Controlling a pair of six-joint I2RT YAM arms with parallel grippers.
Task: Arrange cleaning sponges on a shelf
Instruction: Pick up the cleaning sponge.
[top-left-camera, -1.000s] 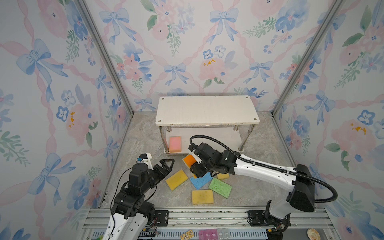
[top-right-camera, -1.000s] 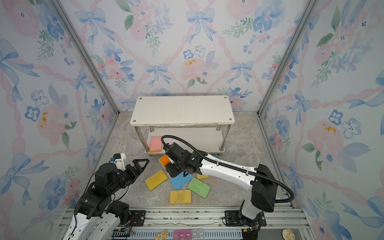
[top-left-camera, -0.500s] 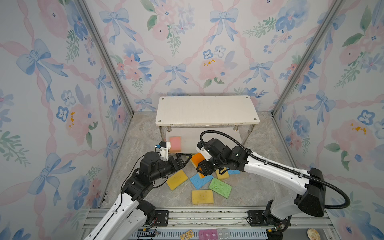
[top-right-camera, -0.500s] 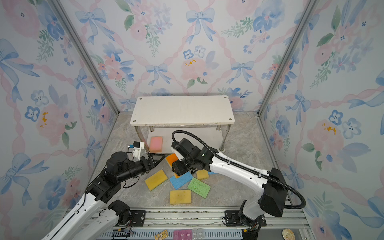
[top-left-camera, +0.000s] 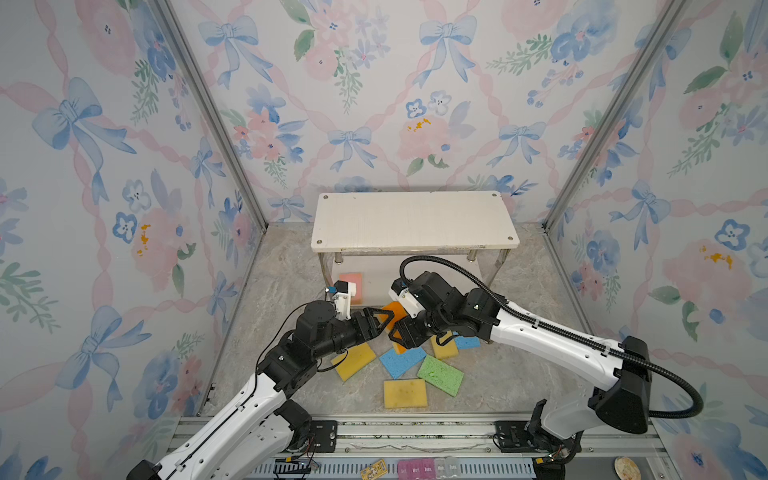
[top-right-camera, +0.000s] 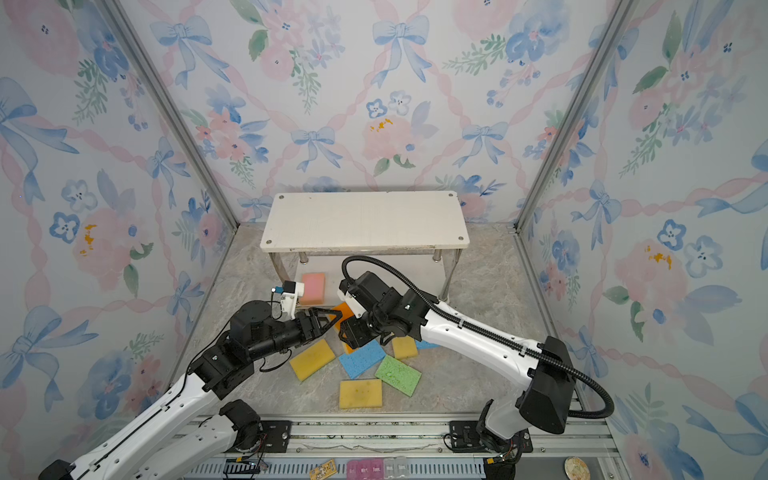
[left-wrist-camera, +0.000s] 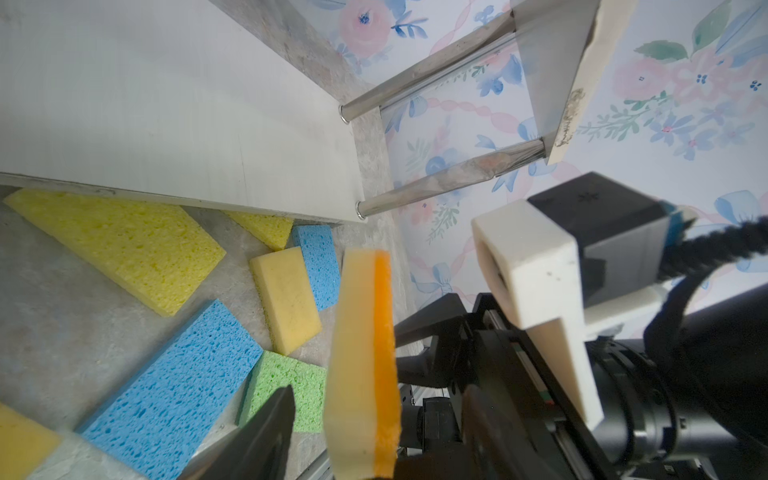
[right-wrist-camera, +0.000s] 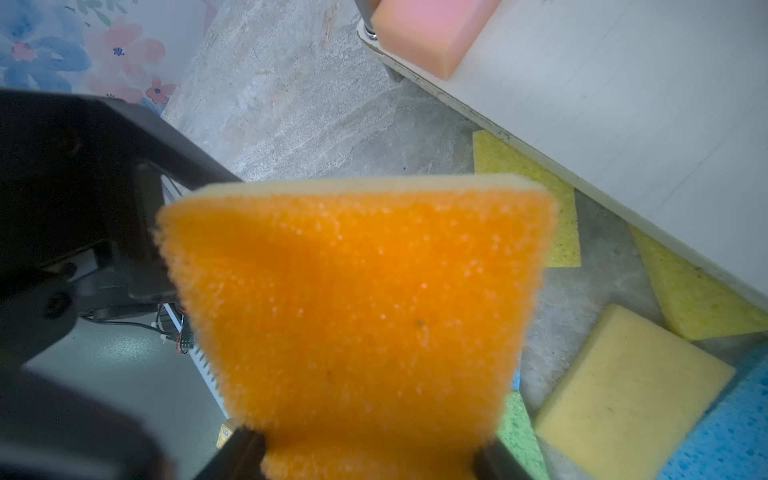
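Here, an orange sponge (top-left-camera: 392, 311) is clamped on edge in midair by the right gripper (top-left-camera: 400, 330), and the left gripper (top-left-camera: 384, 322) is set around the same sponge.

In both top views the orange sponge is seen above the floor (top-left-camera: 291, 270) at 6 o'clock of the shelf (top-left-camera: 415, 220), with the right gripper at its 5 o'clock and the left gripper at its 8 o'clock. In the left wrist view the left jaws are shown apart, one on each side of the sponge's cream-and-orange edge, with a gap left on both sides. A pink sponge (top-left-camera: 351, 280) is laid on the lower board (right-wrist-camera: 623, 83) at its 9 o'clock end. At 6 o'clock of the shelf, a mustard sponge (top-left-camera: 354, 360), a blue sponge (top-left-camera: 402, 361), a green sponge (top-left-camera: 440, 375) and a yellow sponge (top-left-camera: 405, 393) are scattered on the floor. A bright yellow sponge (left-wrist-camera: 124, 245) is partly tucked under the lower board.
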